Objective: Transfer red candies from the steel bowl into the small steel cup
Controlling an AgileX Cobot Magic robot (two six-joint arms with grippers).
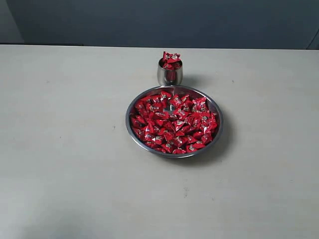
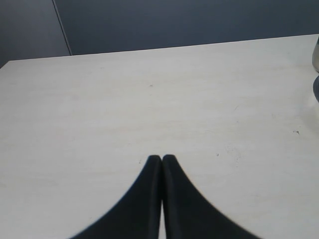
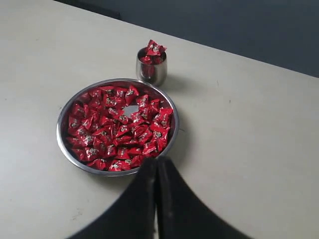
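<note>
The steel bowl (image 1: 217,130) (image 3: 62,130) sits mid-table, covered with many red candies (image 1: 172,122) (image 3: 117,128); a bare steel patch shows near its middle. Just behind it stands the small steel cup (image 1: 170,74) (image 3: 151,72), heaped with red candies (image 1: 170,59) (image 3: 154,51) above its rim. No arm shows in the exterior view. My right gripper (image 3: 157,160) is shut and empty, its tips in front of the bowl's near rim. My left gripper (image 2: 162,157) is shut and empty over bare table, far from the bowl.
The pale tabletop (image 1: 65,149) spreads wide on both sides of the bowl. A dark wall (image 1: 164,20) runs behind the table's far edge. At the edge of the left wrist view a sliver of metal (image 2: 315,57) shows.
</note>
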